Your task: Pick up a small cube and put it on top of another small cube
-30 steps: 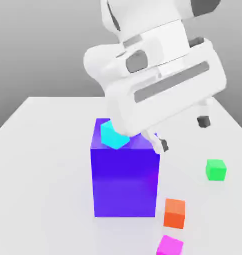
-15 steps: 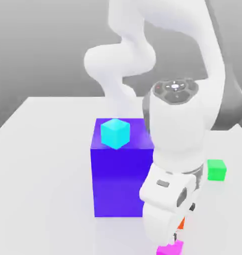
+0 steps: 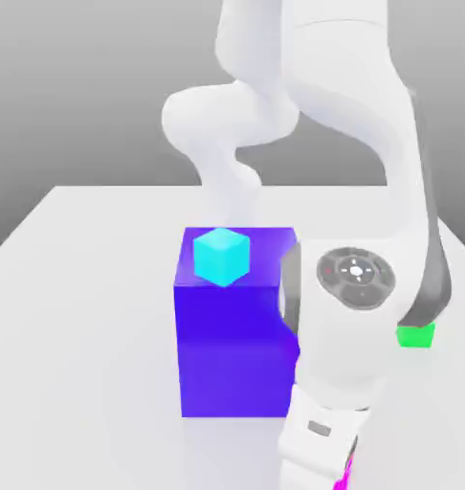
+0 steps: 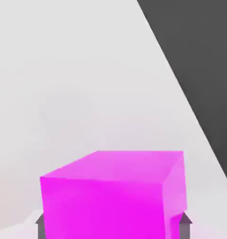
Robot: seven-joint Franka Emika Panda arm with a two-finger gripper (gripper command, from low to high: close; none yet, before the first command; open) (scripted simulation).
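Claw gripping the magenta cube on the white table

The smooth matte white table [image 3: 83,287] is sitting before a plain grey backdrop. The claw [image 4: 110,224] is closing on the small cube [image 4: 113,196], a glossy magenta block resting on the table, with dark fingers [image 4: 184,223] flanking it. A cyan cube [image 3: 221,256] is sitting atop a large blue block [image 3: 232,354]; a green cube [image 3: 415,336] is lying beyond the arm [image 3: 351,316].

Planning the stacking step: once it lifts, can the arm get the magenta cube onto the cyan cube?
Probably yes: the gripper is shut on the magenta cube, and the cyan cube sits uncovered atop the blue block.
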